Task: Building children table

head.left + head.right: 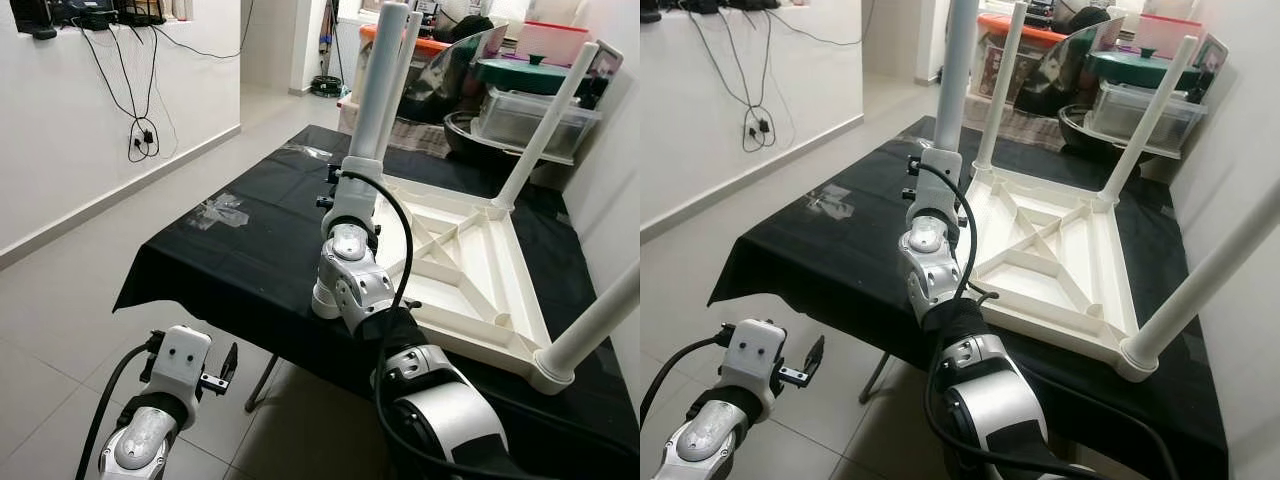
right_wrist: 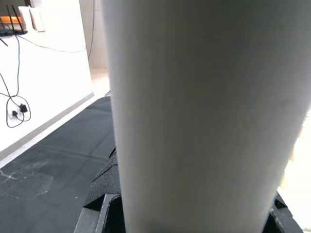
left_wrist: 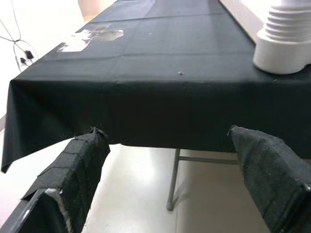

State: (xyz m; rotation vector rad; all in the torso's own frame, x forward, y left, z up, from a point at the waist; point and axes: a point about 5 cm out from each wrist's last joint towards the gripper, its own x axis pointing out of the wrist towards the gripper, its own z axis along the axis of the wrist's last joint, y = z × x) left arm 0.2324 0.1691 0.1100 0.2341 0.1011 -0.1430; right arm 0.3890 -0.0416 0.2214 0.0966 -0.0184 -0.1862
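Left claw (image 1: pixel 222 372): low beside the worktop's near edge, fingers (image 3: pixel 80 167) spread wide, empty. Black-draped worktop (image 1: pixel 250 250): bearing the white children's table (image 1: pixel 470 270), upturned, 3 legs already standing in corner sockets. Right claw (image 1: pixel 350 180): clamped round the 4th leg (image 1: pixel 378 80), upright over the near-left corner. Step in hand, seemingly: seating this last leg. Next: likely a straight push or twist home, then release.

We are seeing an upturned children table (image 1: pixel 455 265) lying on the cloth-covered table (image 1: pixel 250 240) at 1 o'clock; wall cables (image 1: pixel 140 130) hanging at 10.
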